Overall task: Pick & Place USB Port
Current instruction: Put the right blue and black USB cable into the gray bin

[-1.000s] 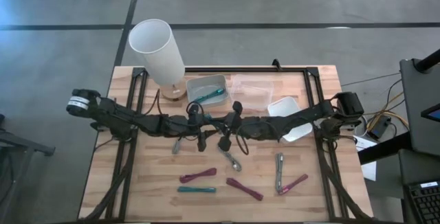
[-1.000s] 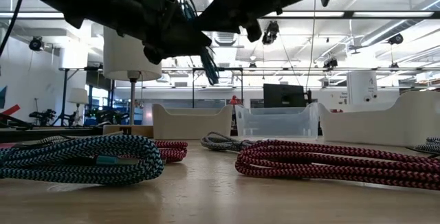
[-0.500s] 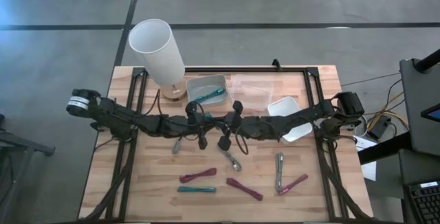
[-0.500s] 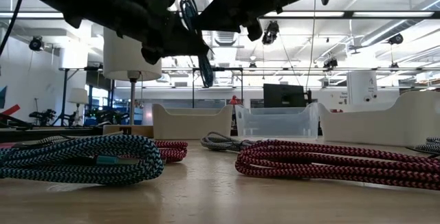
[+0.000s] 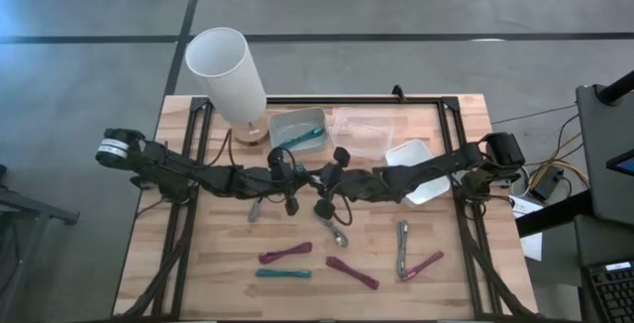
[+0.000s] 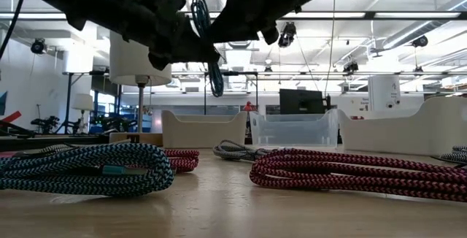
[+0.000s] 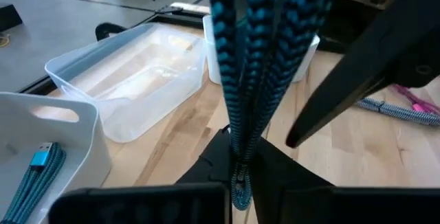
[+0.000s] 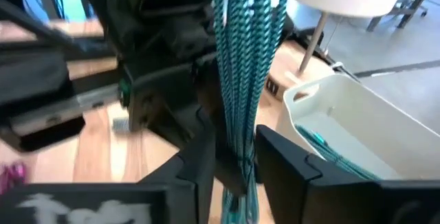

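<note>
Here the teal braided cable [image 6: 206,44] hangs as a folded bundle in mid-air above the middle of the table [image 5: 218,264], between the two arms, well clear of the wood. In the left wrist view the cable [image 7: 251,80] runs straight down into the left gripper [image 7: 237,165], whose jaws are pressed closed on it. In the right wrist view the same bundle [image 8: 240,66] drops between the fingers of the right gripper [image 8: 234,159], which stand a little apart around it; whether they press on it cannot be told, and they look to be letting go.

So the step in hand reads as a hand-over in the air: the left gripper has the cable, the right one is giving it up.

Just beyond the left gripper sits the white bin [image 5: 297,130] with another teal cable [image 7: 34,172] already in it, beside the clear tub [image 5: 363,132] and a second white bin [image 5: 416,169]. The lamp [image 5: 230,70] stands at the table's far left corner, close to that first bin.

The next move probably calls for the right gripper to back clear without snagging the loops, then for the left arm to carry the bundle over the white bin and lower it inside before opening. The lamp shade nearby leaves little room for a wide swing.

Other cables, red [image 6: 350,169], teal [image 6: 87,169] and grey [image 5: 403,244], lie on the near half of the table.
</note>
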